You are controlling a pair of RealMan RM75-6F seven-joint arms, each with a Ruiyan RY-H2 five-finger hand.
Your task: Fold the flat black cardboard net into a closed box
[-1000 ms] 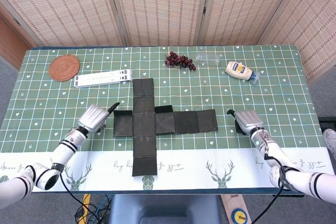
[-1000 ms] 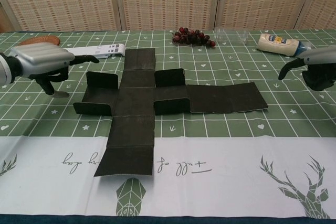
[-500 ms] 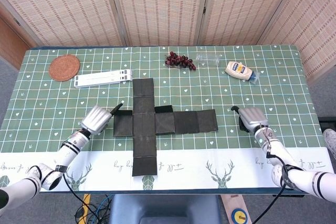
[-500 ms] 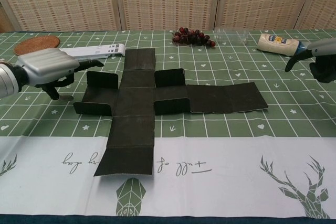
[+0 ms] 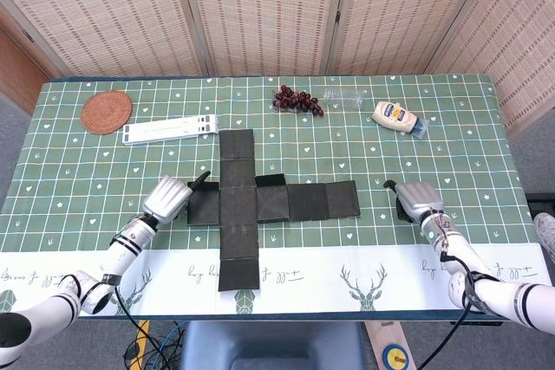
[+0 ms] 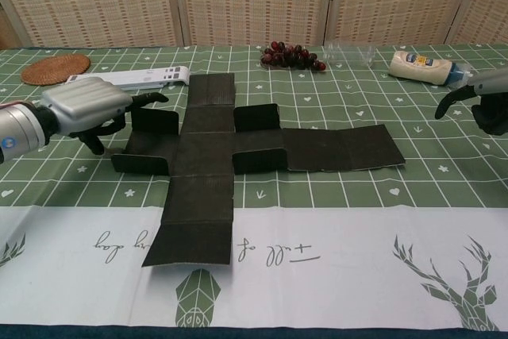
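The black cardboard net (image 5: 260, 203) (image 6: 238, 152) lies cross-shaped on the green tablecloth, with four small flaps standing up near its centre. My left hand (image 5: 171, 197) (image 6: 86, 106) hovers just left of the net's left flap, fingers curled, holding nothing; a fingertip reaches toward the raised flap. My right hand (image 5: 417, 198) (image 6: 490, 99) sits well to the right of the net's long arm, fingers curled under, empty.
A white flat rack (image 5: 169, 131) and a woven coaster (image 5: 106, 111) lie at the back left. Grapes (image 5: 298, 100), a clear plastic bottle (image 5: 347, 97) and a mayonnaise bottle (image 5: 399, 117) lie along the back. The table's front edge (image 5: 277, 309) is close.
My left hand has moved right, closing in on the net's left flap. My right hand drew slightly away to the right, then held about still. The net has not moved.
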